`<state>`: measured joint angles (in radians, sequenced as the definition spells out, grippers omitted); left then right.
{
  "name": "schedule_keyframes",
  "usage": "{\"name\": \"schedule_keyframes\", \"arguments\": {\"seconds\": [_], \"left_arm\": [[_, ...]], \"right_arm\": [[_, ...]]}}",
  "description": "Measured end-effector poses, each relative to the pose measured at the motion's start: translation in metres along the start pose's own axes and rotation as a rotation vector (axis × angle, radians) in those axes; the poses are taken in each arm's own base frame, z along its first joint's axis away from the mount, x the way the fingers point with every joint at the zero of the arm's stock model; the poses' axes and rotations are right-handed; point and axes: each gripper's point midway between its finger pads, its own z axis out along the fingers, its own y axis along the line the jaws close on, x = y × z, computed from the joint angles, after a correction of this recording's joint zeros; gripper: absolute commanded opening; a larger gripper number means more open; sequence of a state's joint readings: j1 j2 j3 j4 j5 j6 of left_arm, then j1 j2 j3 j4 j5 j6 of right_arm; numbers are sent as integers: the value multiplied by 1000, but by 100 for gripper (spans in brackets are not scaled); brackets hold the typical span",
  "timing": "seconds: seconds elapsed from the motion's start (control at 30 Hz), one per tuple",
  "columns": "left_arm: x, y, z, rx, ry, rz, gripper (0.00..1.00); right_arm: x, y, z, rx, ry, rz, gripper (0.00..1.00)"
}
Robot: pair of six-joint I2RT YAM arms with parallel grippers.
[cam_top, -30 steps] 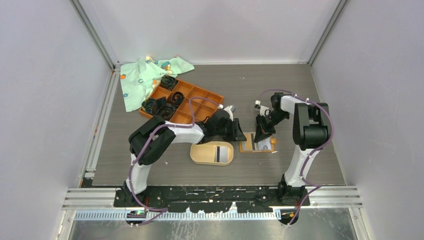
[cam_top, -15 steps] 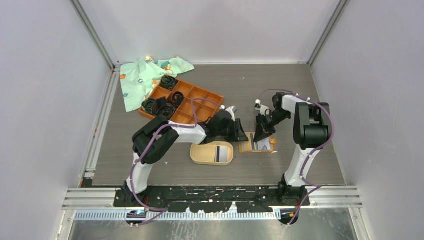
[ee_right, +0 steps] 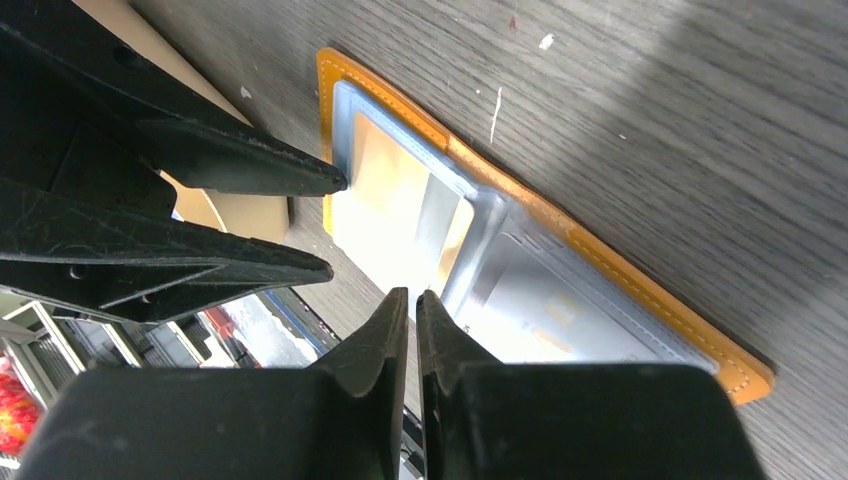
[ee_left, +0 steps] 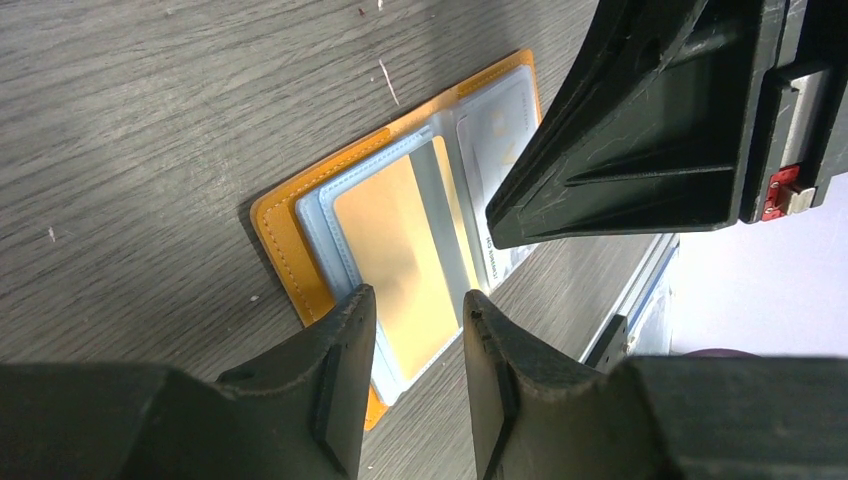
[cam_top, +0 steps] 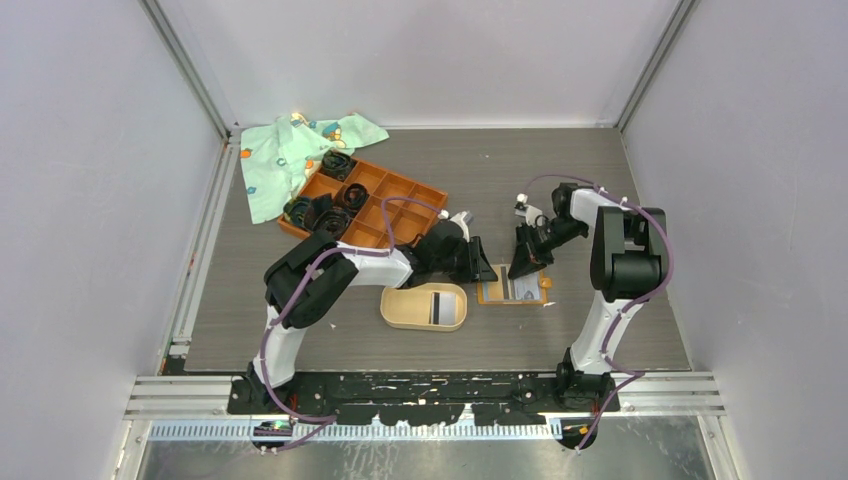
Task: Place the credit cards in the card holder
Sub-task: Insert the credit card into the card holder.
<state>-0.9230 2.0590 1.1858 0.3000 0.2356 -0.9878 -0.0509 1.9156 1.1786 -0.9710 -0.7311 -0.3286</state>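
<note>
The open orange wallet (cam_top: 512,290), the card holder, lies flat to the right of a beige oval tray with one dark-striped credit card (cam_top: 440,307) on its floor. In the wallet's clear sleeves sit a gold card (ee_left: 400,250) and a pale card (ee_left: 505,130). My left gripper (ee_left: 418,305) hovers open over the wallet's left edge with nothing between its fingers. My right gripper (ee_right: 412,297) hangs just above the middle of the wallet (ee_right: 600,260), jaws shut and empty. The two grippers' tips are close together, facing each other.
A large orange grid tray (cam_top: 385,210) with several black coiled bands (cam_top: 320,212) sits at the back left, a patterned green cloth (cam_top: 290,150) behind it. The table's near edge rail (cam_top: 420,380) runs just below the beige tray.
The right gripper has lifted slightly and swung a little to the right above the wallet. The left gripper has hardly moved.
</note>
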Motion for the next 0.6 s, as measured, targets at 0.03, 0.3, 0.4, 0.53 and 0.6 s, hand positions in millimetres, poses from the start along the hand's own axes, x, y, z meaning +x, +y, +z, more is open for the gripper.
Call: {"name": "schedule_keyframes", "arguments": {"seconds": [0.03, 0.3, 0.4, 0.53, 0.6], "left_arm": [[0, 0, 0, 0, 0, 0, 40], [0, 0, 0, 3, -2, 0, 42], [0, 0, 0, 5, -4, 0, 43], [-1, -1, 0, 7, -6, 0, 44], [-1, -1, 0, 8, -6, -1, 45]], "right_arm": [[0, 0, 1, 1, 1, -1, 13], [1, -6, 11, 53, 34, 9, 12], [2, -10, 15, 73, 49, 25, 12], [4, -14, 15, 93, 59, 44, 12], [5, -14, 16, 93, 63, 52, 12]]}}
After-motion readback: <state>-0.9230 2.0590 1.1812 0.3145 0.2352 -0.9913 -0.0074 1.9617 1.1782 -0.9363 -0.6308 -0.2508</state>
